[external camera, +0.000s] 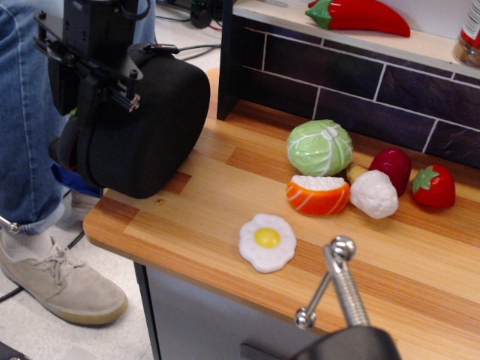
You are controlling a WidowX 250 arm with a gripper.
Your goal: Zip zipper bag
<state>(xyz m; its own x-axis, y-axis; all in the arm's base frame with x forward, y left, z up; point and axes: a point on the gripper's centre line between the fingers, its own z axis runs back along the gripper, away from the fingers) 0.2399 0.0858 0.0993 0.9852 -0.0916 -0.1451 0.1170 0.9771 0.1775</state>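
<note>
observation.image: one zipper bag, one gripper, one egg.

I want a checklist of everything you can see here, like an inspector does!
Surface: wooden counter, dark tiled back wall.
Job's things: zipper bag, black, standing at the counter's left edge.
Clutter: fried egg, cabbage, salmon sushi, strawberry, chilli pepper on the shelf.
Grippers: gripper at the bag's left edge; jaws hidden.
Cables: black cables on the floor.
Surroundings: a person's jeans and shoe.
</note>
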